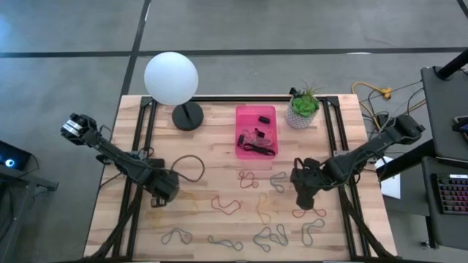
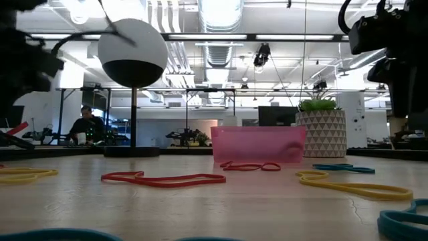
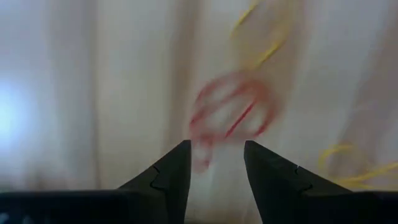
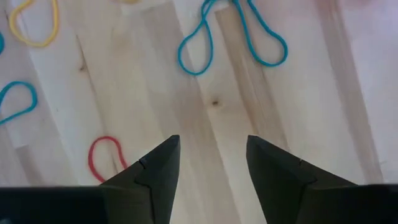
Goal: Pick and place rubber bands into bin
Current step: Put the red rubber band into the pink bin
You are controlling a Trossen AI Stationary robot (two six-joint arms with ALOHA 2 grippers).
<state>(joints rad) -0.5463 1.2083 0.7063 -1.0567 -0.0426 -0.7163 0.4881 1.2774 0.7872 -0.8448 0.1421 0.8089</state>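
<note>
globe lamp [image 1: 171, 79] (black base), potted plant [image 1: 303, 108]; wooden table [image 1: 219, 226]

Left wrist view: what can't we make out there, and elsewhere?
- Left wrist view: motion blur smears the red rubber band and the yellow ones; shapes unreadable.
- High view: bin contents too small to count.
- Low view: both grippers cut off by the side edges.
- Right wrist view: blue band cut by the top edge.

Pale planked wooden table [image 1: 219, 146], matt, knots showing. Translucent pink plastic bin [image 1: 255, 117]. Thin rubber bands [image 1: 226, 204]. Smooth matt white lamp globe [image 1: 171, 78].
</note>
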